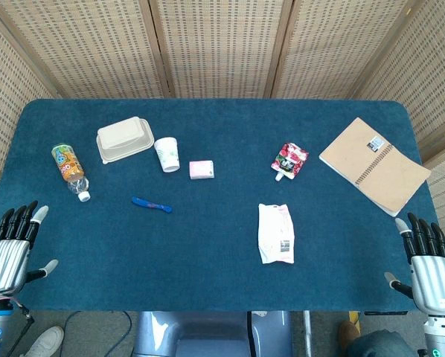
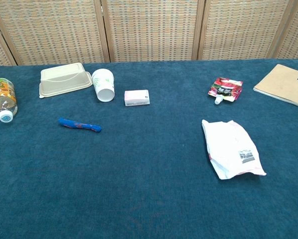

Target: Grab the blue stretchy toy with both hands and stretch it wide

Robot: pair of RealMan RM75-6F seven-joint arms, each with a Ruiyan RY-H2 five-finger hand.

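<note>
The blue stretchy toy (image 1: 151, 204) (image 2: 79, 125) is a thin blue stick with red marks, lying flat on the blue tablecloth left of centre. My left hand (image 1: 10, 249) hovers at the table's near left corner, fingers apart and holding nothing, well left of the toy. At the near right corner my right hand (image 1: 429, 264) is likewise spread and holds nothing, far from the toy. Neither hand shows in the chest view.
Behind the toy lie a beige lidded box (image 1: 124, 139), a tipped paper cup (image 1: 167, 155) and a small pink box (image 1: 201, 169). A bottle (image 1: 69, 170) lies at left. A white packet (image 1: 275, 233), a red pouch (image 1: 289, 160) and a notebook (image 1: 374, 164) lie at right.
</note>
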